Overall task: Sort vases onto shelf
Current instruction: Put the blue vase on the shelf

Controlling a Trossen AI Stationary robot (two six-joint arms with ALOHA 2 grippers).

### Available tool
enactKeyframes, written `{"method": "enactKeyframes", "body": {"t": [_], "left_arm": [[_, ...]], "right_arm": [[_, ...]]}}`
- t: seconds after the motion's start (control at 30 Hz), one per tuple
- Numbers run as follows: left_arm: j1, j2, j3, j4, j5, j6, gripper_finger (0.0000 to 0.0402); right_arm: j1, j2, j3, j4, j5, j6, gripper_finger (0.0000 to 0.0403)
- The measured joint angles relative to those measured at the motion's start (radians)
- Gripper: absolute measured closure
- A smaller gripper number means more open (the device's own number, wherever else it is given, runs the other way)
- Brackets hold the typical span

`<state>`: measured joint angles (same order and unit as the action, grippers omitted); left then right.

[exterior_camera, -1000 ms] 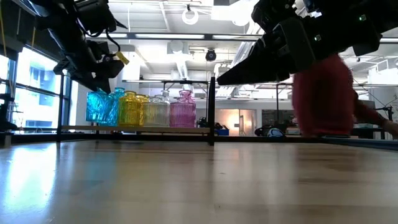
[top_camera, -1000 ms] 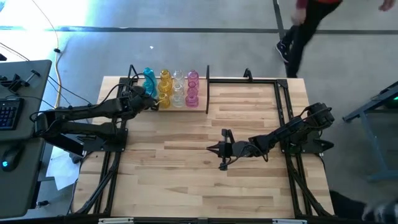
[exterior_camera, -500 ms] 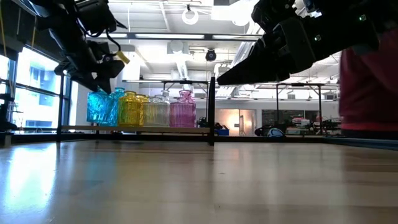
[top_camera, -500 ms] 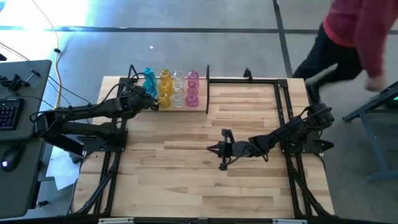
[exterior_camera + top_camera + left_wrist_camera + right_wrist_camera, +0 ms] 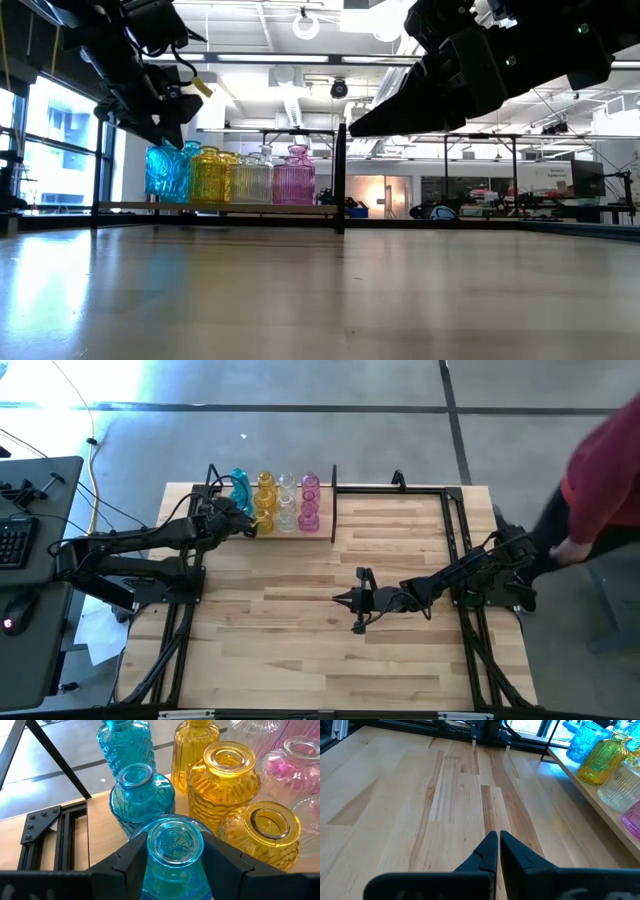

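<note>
Step in hand: placing/releasing a teal vase at the blue end of the row.

L pincer [image 5: 172, 857] sits upper left of the high view, at the left end of the shelf [image 5: 290, 532]. In the left wrist view its two fingers [image 5: 131, 858] flank the neck of the nearest teal vase [image 5: 174, 842]. They stand close on both sides, but can't tell whether they press the glass or have just let go; looks near release, judging by the vase standing upright in line w/ its group.

Vases [image 5: 275, 500] all on the shelf, upper-left part of the table [image 5: 300, 640], grouped by colour: teal at far left, then amber, clear, pink toward the upright post. Low view shows the same order, left to right.

R pincer [image 5: 495, 851] hangs over bare table, centre of the high view, tips together, holding nothing. Waiting.

Person in a red top at right edge of the high view, close to the table, a hand near the R arm's base.

No loose vases seen on the table, so the sort looks about done (judgement only).

Next move calls for: widen the L fingers enough to clear the neck, lift straight up. Neighbours stand just beside: second teal vase [image 5: 140, 795] and amber vase [image 5: 227, 772]. Any sideways drift risks a knock.
</note>
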<state>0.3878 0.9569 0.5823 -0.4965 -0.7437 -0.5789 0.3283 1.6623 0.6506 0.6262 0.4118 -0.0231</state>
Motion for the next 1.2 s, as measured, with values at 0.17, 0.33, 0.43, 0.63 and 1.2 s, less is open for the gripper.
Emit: {"method": "enactKeyframes", "body": {"t": [0.17, 0.33, 0.43, 0.63, 1.2], "left_arm": [[0.0, 0.0, -0.004, 0.003, -0.001, -0.002, 0.0239], [-0.001, -0.001, -0.05, 0.039, -0.02, -0.017, 0.0238], [-0.006, -0.002, -0.061, 0.049, -0.036, -0.022, 0.0238], [-0.024, -0.007, -0.063, 0.063, -0.035, 0.005, 0.0238], [-0.028, -0.073, -0.064, 0.069, -0.039, 0.095, 0.0188]], "right_arm": [[0.0, 0.0, 0.0, 0.0, 0.0, 0.0, 0.0402], [0.0, 0.0, 0.0, 0.0, -0.011, 0.0, 0.0402], [0.0, 0.0, 0.0, 0.0, -0.011, 0.0, 0.0402], [0.0, 0.0, 0.0, 0.0, -0.012, 0.0, 0.0402], [0.0, 0.0, 0.0, 0.0, -0.027, 0.0, 0.0402]]}}
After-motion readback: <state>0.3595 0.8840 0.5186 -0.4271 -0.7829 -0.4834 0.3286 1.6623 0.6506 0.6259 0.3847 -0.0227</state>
